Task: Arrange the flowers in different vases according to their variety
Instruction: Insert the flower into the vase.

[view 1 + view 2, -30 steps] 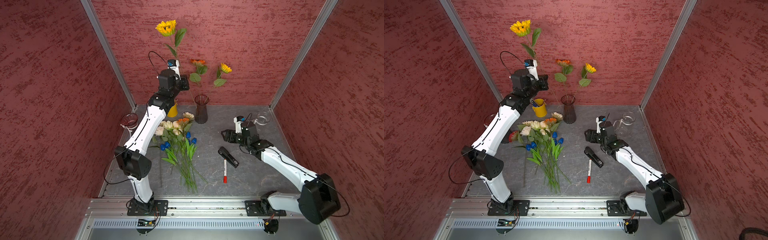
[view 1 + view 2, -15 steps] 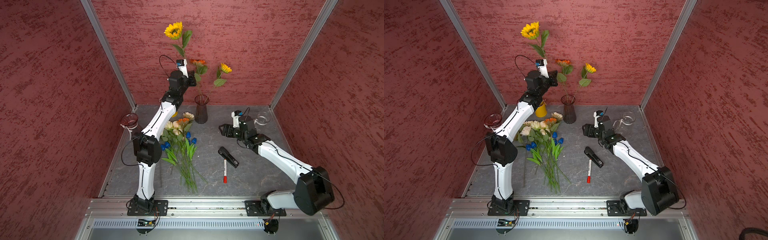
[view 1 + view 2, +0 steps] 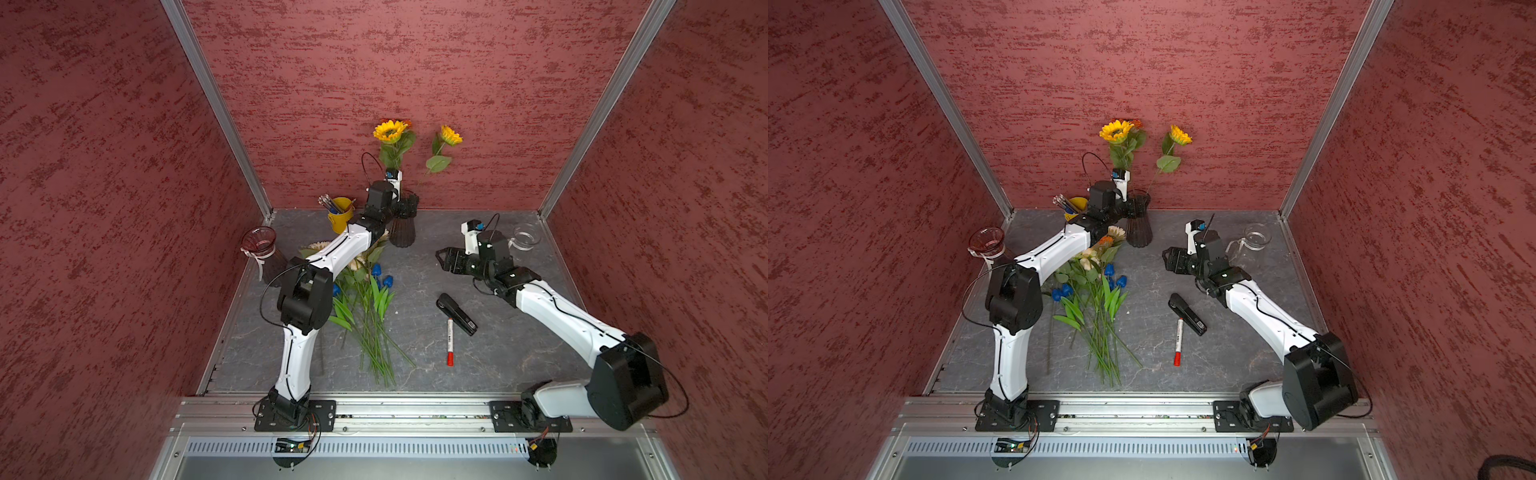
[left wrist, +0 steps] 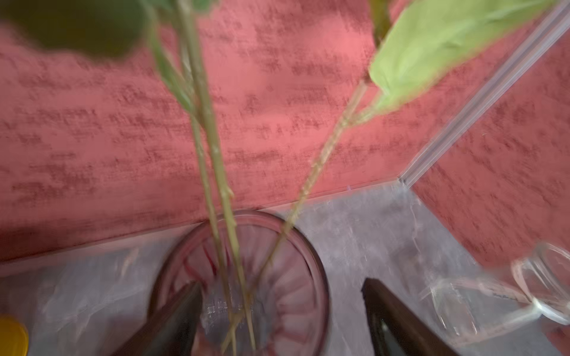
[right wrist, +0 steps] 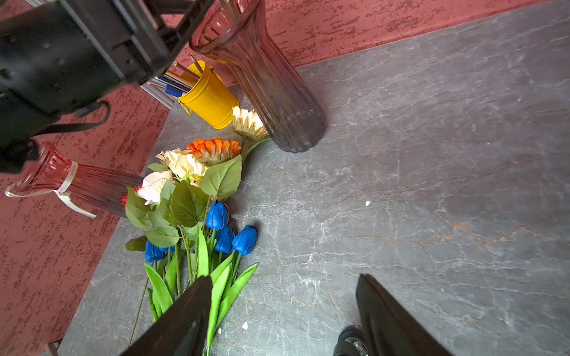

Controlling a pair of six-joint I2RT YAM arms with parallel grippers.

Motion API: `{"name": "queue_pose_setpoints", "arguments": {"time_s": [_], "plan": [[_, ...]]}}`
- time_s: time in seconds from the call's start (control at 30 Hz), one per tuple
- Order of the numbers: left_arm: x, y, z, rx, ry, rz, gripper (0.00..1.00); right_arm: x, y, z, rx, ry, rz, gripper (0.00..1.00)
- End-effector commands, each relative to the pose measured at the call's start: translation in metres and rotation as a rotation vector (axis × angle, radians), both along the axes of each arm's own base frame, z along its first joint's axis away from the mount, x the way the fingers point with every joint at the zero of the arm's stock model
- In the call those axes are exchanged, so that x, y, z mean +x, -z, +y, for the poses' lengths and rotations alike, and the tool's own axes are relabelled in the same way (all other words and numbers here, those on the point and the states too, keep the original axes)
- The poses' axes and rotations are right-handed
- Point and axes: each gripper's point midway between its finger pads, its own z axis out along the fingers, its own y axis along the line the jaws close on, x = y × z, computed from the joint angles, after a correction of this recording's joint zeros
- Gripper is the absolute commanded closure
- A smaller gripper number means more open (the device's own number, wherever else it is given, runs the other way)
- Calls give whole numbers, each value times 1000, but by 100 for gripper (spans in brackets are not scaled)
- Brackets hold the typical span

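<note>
The dark ribbed vase stands at the back and holds a big yellow sunflower, a small yellow one and an orange one, mostly hidden. My left gripper hovers open over the vase's rim, with the stems free between its jaws. The other flowers, blue tulips among them, lie in a pile. My right gripper is open and empty over bare floor right of the pile. The flared vase and the clear vase stand empty.
A yellow pen cup stands left of the ribbed vase. A red marker and a black oblong object lie on the grey floor. Red walls close in on three sides.
The left arm lowered the big sunflower from high up into the ribbed vase, then opened its jaws and let the stem go. The right gripper crept slightly left.
</note>
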Motion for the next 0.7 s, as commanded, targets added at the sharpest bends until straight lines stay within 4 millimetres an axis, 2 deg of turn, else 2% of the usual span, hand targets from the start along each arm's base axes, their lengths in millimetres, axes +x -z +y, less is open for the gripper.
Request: {"name": "queue_pose_setpoints", "arguments": {"time_s": [0.0,0.13,0.3,0.47,0.6,0.67], "plan": [[-35,-51,16,-25,-6,-51,10,-14,3,21,5,-89,17,22],[-76,-56,38,-26,-16,-27,6,-31,9,38,-5,-149,48,23],[-130,-45,65,-13,-38,56,6,-50,20,63,3,-210,82,24],[-185,-6,95,0,-79,200,5,-60,44,92,6,-259,130,26],[-221,25,118,-2,-128,280,5,-55,55,114,26,-298,159,29],[-237,41,130,-6,-157,330,5,-48,59,125,39,-317,170,34]]}}
